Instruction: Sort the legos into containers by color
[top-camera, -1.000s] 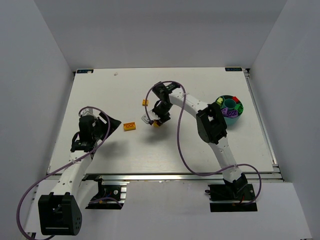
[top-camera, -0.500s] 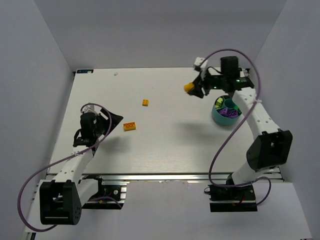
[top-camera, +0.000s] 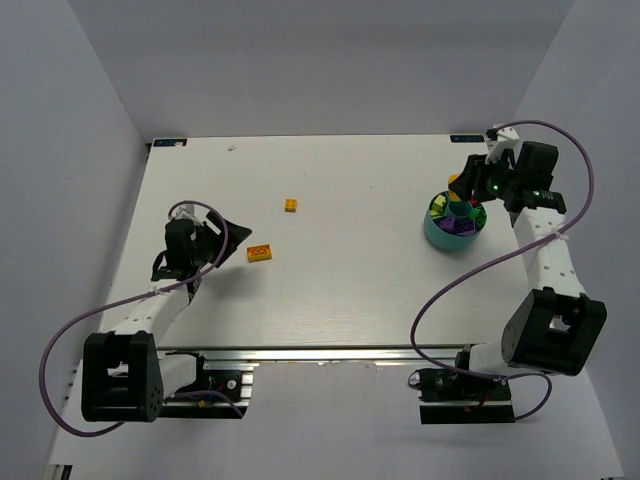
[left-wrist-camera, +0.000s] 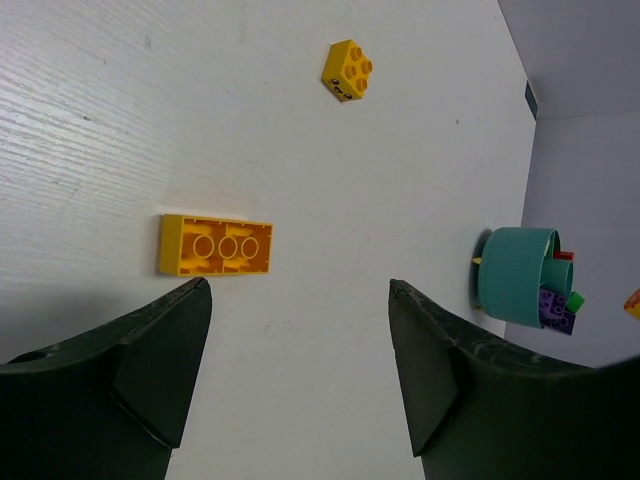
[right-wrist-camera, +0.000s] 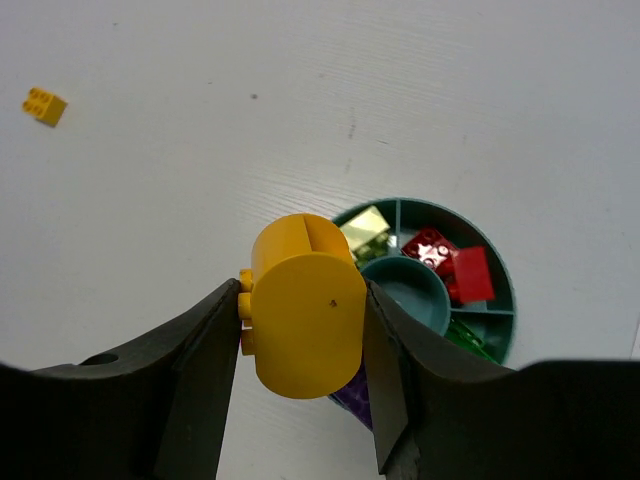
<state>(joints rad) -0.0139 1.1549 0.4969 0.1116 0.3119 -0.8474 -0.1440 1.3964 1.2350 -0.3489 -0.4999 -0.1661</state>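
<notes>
Masking lower-left compartments of the teal bowl (right-wrist-camera: 405, 290), an oval orange-yellow brick (right-wrist-camera: 305, 335) sits clamped in the right end effector (right-wrist-camera: 300, 300). Left end effector (left-wrist-camera: 298, 290) gapes wide, empty.

White arms (top-camera: 545, 255), black joints (top-camera: 550, 335), looping purple cables (top-camera: 416, 330).

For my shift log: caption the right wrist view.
Right jaws grip a rounded orange-yellow brick over the edge of the teal divided bowl, red bricks and a lime brick inside.
</notes>
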